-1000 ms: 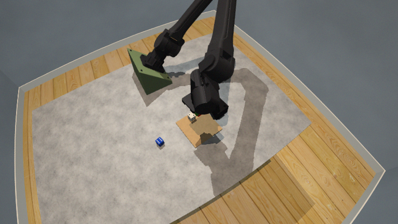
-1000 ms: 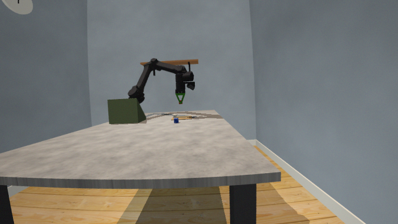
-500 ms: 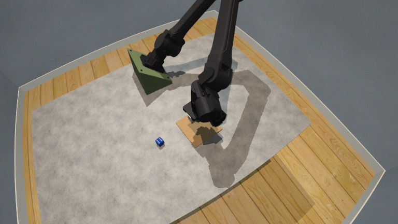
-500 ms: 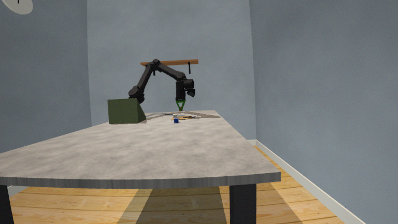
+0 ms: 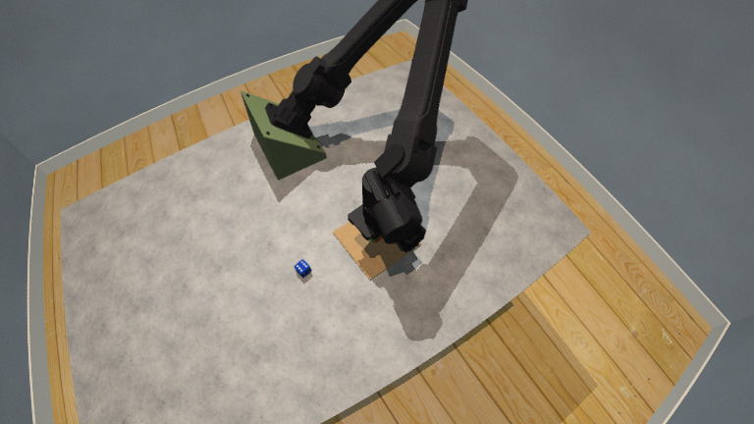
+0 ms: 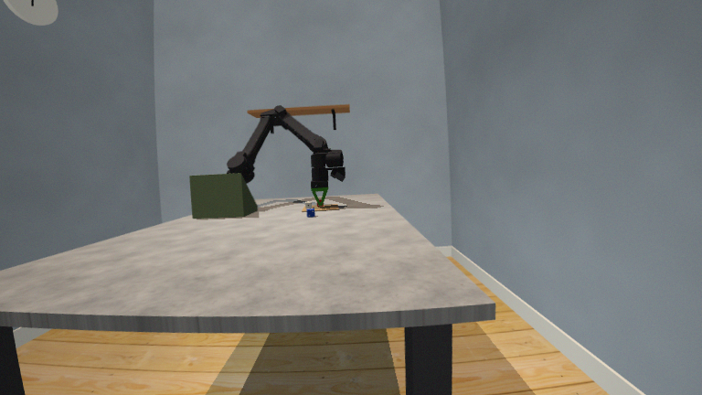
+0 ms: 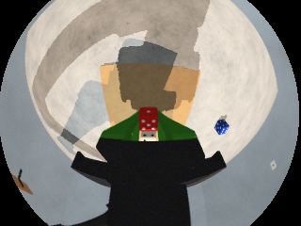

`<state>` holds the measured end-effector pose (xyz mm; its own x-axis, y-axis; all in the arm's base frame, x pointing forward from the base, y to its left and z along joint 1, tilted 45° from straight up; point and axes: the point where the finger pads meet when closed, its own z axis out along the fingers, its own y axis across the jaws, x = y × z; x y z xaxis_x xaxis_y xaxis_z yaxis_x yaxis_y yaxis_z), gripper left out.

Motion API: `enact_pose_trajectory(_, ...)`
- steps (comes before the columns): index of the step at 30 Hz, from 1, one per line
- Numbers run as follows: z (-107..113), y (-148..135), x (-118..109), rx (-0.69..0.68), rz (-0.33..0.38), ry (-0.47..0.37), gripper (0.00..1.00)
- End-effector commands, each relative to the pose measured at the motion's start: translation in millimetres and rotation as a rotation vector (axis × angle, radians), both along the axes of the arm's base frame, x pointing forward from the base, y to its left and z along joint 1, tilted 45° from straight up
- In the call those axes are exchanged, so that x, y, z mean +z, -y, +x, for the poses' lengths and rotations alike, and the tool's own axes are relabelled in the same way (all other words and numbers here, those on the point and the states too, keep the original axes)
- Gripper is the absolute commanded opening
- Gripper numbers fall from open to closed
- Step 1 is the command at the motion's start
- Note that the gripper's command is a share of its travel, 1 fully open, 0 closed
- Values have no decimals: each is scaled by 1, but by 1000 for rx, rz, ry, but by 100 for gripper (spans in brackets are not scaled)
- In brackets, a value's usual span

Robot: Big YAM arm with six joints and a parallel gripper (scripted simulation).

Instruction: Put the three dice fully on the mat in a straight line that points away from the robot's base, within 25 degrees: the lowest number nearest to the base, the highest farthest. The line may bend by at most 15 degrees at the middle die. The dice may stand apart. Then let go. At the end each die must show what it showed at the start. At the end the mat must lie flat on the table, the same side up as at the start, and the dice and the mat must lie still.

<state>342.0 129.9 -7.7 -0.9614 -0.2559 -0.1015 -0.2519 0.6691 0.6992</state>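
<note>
My gripper [image 7: 148, 114] is shut on a red die [image 7: 149, 122] with white dots and holds it low over the thin tan mat [image 5: 378, 255], about at its middle. In the side view the green fingers [image 6: 319, 200] reach almost down to the mat [image 6: 322, 208]. A blue die [image 5: 302, 268] lies on the grey table to the left of the mat, off it; it also shows in the wrist view [image 7: 221, 127]. A small white die [image 6: 309, 206] shows at the mat's near-left edge in the side view; the arm hides it in the overhead view.
The arm's base sits on a green wedge block [image 5: 281, 138] at the back of the table. A wooden shelf [image 6: 297, 110] hangs on the wall behind the arm. The table edge runs to the right of the mat.
</note>
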Motion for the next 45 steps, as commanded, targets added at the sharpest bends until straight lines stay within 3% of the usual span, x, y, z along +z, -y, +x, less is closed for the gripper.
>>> enact_pose_trajectory(1,9,-4,4,-13,2,17,20)
enact_pose_trajectory(45,18,2,5,-30,2,21,20)
